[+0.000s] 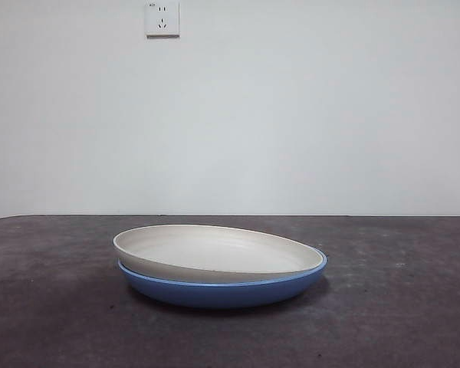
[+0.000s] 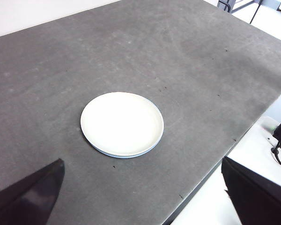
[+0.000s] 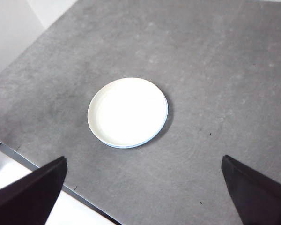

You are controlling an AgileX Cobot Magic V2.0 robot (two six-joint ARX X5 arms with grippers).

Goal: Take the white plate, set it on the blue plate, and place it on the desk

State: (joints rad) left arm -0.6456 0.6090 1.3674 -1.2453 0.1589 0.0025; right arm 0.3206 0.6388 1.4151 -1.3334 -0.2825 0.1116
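The wide, shallow, matte cream-white plate (image 1: 215, 251) is sitting nested inside the glossy medium-blue round plate (image 1: 222, 291), tilting a little so that its one edge is riding higher over the blue rim while the other is sinking into it. Both are resting together near the middle of the dark grey-brown mottled bench (image 1: 54, 307). From above, only a thin blue sliver is showing around the white plate's edge. The left gripper (image 2: 143, 197) is hovering high above the bench, well apart from the plates, its black fingers (image 2: 28, 197) spreading wide and holding nothing. The right gripper (image 3: 143, 197) is likewise hanging well above, its fingers (image 3: 30, 194) standing wide apart and gripping nothing. A white wall socket (image 1: 162, 18) is showing on the pale wall behind.
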